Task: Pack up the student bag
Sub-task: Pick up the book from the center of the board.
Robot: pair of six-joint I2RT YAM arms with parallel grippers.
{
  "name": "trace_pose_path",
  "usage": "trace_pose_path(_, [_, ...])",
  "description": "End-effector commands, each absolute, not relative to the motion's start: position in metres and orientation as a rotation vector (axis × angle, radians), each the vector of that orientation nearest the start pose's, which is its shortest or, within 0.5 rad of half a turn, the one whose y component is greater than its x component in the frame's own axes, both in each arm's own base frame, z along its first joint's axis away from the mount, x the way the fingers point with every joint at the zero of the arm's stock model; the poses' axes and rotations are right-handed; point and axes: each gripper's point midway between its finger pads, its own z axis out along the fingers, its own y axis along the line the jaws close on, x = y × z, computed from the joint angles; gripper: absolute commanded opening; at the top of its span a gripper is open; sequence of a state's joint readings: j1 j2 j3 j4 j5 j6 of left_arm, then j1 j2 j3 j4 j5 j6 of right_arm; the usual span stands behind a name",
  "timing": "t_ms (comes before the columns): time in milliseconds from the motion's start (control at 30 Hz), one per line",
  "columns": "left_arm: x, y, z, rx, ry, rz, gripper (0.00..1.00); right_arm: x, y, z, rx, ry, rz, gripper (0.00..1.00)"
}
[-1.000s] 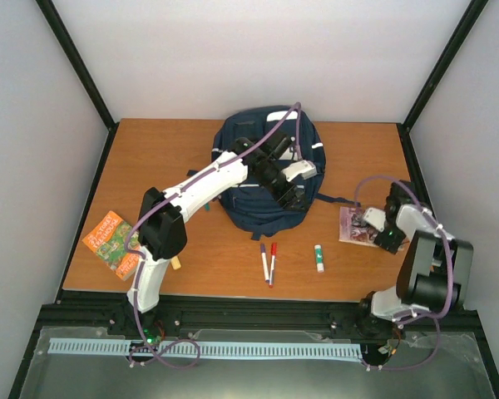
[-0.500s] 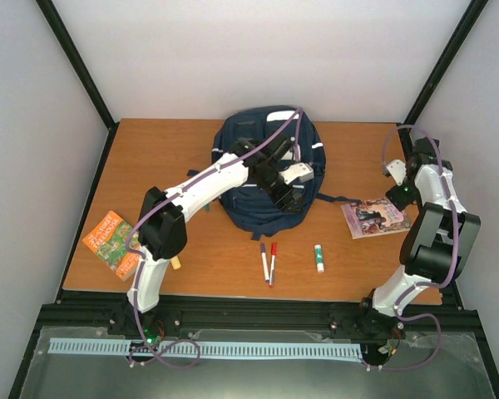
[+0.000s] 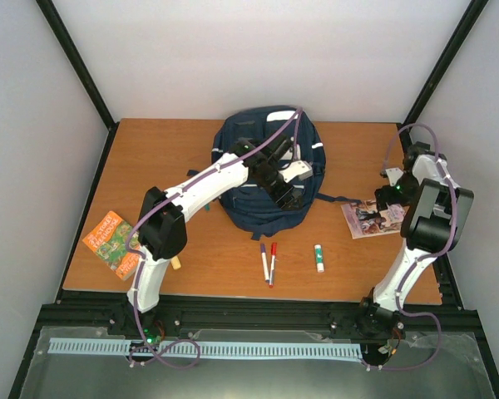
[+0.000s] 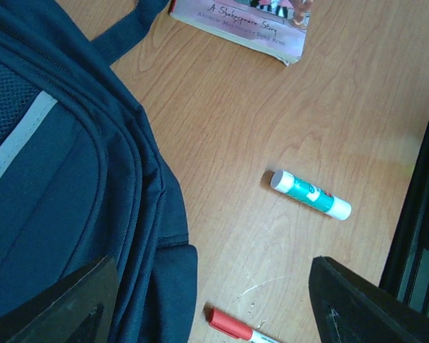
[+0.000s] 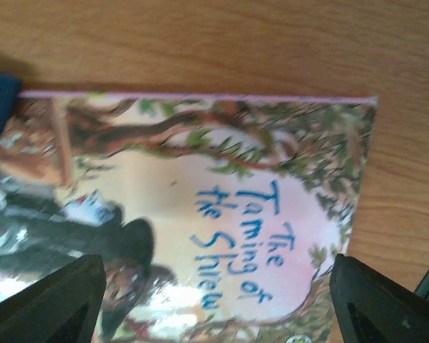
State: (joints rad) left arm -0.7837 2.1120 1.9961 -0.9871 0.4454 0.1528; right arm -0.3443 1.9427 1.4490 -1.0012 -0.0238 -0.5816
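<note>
The student bag (image 3: 262,170), navy with white stripes, lies at the back middle of the table; its edge fills the left of the left wrist view (image 4: 57,179). My left gripper (image 3: 289,196) is open and empty, hovering over the bag's near right edge (image 4: 211,314). My right gripper (image 3: 389,197) is open and empty, just above a pink book (image 3: 368,219) titled "The Taming of the Shrew" (image 5: 222,214). The book lies flat right of the bag, beside a dark strap end (image 5: 0,100).
A purple marker (image 3: 263,258), a red marker (image 3: 273,259) and a teal glue stick (image 3: 318,258) lie near the table's front. The glue stick (image 4: 311,194) and red marker cap (image 4: 232,325) show in the left wrist view. An orange-green book (image 3: 112,241) lies front left.
My right arm shifted a little toward the back, and its gripper now hovers over the pink book, which shifted slightly right. My left arm barely moved.
</note>
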Motion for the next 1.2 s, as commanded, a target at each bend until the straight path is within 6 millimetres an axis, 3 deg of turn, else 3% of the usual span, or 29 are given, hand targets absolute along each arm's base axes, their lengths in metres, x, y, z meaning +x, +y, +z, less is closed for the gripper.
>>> trace_pose_path(0, [0.312,-0.410,0.178,1.346,2.337,-0.738,0.76,0.368,-0.143,0.048,-0.122,3.061,0.012,0.88])
trace_pose_path(200, [0.307,-0.406,0.173,1.364,2.372,-0.732,0.84,0.378,-0.160,0.029,-0.174,3.087,-0.017,0.88])
trace_pose_path(267, [0.307,-0.407,0.173,1.362,2.373,-0.743,0.85,0.379,-0.153,0.023,-0.201,3.097,0.064,0.90])
trace_pose_path(300, [0.306,-0.408,0.173,1.359,2.377,-0.752,0.85,0.380,-0.150,0.020,-0.210,3.100,0.095,0.98])
trace_pose_path(333, [0.306,-0.409,0.172,1.357,2.379,-0.755,0.85,0.381,-0.148,0.018,-0.218,3.100,0.109,1.00])
trace_pose_path(500, [0.303,-0.413,0.170,1.372,2.376,-0.745,0.85,0.382,-0.127,0.010,-0.382,3.064,0.238,0.96])
trace_pose_path(633, [0.301,-0.411,0.166,1.376,2.387,-0.735,0.85,0.378,-0.103,-0.003,-0.553,3.060,0.278,0.88])
trace_pose_path(800, [0.301,-0.410,0.162,1.370,2.400,-0.734,0.85,0.378,-0.052,-0.009,-0.809,2.985,0.398,0.78])
trace_pose_path(1033, [0.297,-0.410,0.155,1.364,2.423,-0.747,0.83,0.357,0.019,-0.010,-1.274,2.828,0.464,0.76])
trace_pose_path(1167, [0.298,-0.411,0.145,1.324,2.462,-0.752,0.83,0.361,0.040,0.007,-1.239,2.772,0.529,0.76])
